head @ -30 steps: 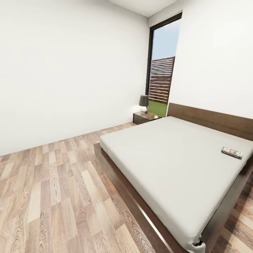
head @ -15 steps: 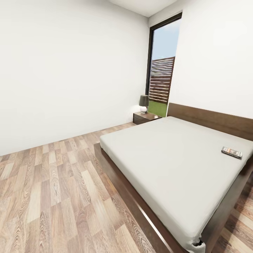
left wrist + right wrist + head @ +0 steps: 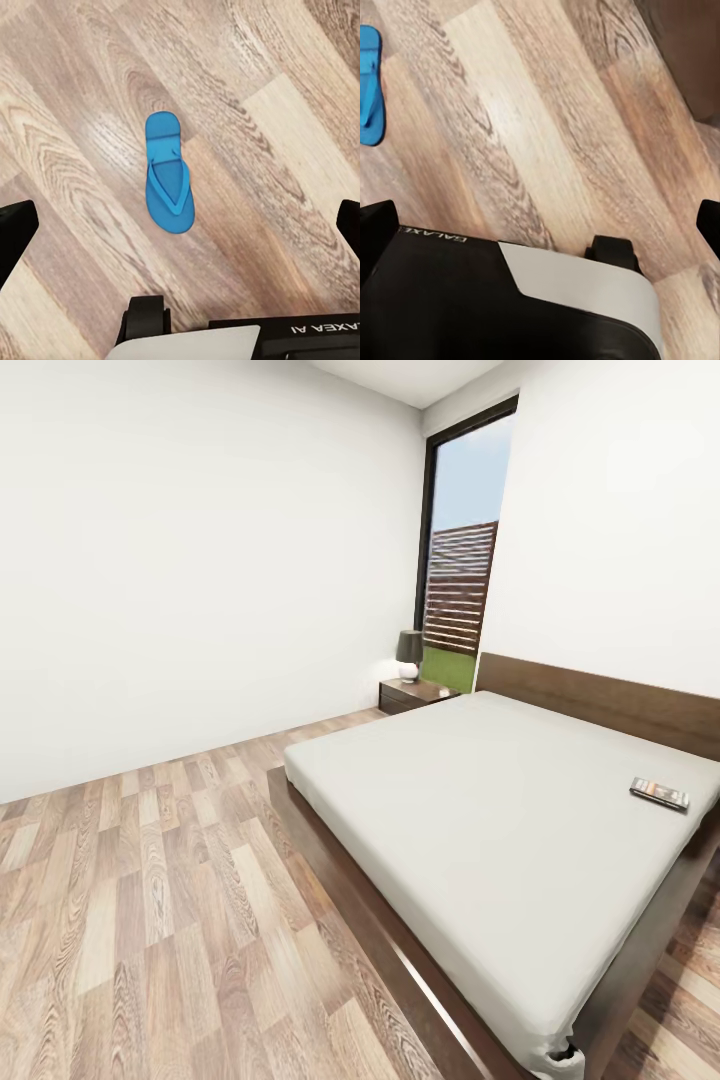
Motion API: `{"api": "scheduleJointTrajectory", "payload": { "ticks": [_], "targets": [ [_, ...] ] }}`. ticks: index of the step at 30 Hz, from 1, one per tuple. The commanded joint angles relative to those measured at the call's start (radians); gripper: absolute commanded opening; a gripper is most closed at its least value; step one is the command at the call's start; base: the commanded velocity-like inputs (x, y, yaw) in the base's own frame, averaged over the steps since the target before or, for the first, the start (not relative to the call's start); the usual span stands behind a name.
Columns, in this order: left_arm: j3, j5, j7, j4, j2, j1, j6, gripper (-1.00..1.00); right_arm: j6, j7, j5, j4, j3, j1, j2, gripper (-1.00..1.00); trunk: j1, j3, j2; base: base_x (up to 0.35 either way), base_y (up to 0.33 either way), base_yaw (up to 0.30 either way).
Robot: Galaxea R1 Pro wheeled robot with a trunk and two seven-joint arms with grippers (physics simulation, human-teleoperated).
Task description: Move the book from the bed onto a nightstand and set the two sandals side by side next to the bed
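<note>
The bedroom's white wall (image 3: 180, 550) fills the left and far side, with wood-plank floor (image 3: 150, 920) running from the near left toward it. A tall black-framed window (image 3: 462, 540) at the far right corner shows a slatted fence and a strip of grass.

The bed (image 3: 500, 830) takes up the right half: a dark brown frame and headboard under a plain light grey mattress. The book (image 3: 659, 792) lies flat on the mattress near its far right edge, close to the headboard.

A nightstand (image 3: 415, 694) stands on the floor just left of the headboard, by the window, with a dark-shaded lamp (image 3: 408, 654) on top.

In the left wrist view one blue sandal (image 3: 168, 173) lies flat on the planks, sole down, apart from the left end effector (image 3: 180, 225), whose dark fingertips (image 3: 16, 229) sit at opposite edges, spread wide and holding nothing. In the right wrist view a blue sandal (image 3: 370, 82) is cut by the frame edge, possibly the same one. The right end effector (image 3: 540, 225) is likewise wide open and empty over bare floor.
</note>
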Motion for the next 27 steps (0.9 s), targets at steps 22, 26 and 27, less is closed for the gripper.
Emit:
{"api": "scheduleJointTrajectory", "payload": {
  "ticks": [22,26,27],
  "targets": [
    [-0.004,0.0,-0.002,0.0,0.0,0.0,-0.002,1.0,0.139,0.003,0.002,-0.267,0.144,-0.018,0.036,1.0,0.0,-0.001,0.0,0.0,0.0,0.0],
    [-0.005,0.0,-0.002,0.0,0.0,0.0,-0.003,1.0,0.176,0.003,0.003,-0.365,0.175,-0.017,0.037,1.0,0.0,-0.001,0.0,0.0,0.0,0.0],
    [-0.005,0.0,-0.002,0.0,0.0,0.0,-0.003,1.0,0.176,0.003,0.003,-0.365,0.175,-0.017,0.037,1.0,0.0,-0.001,0.0,0.0,0.0,0.0]
  ]
}}
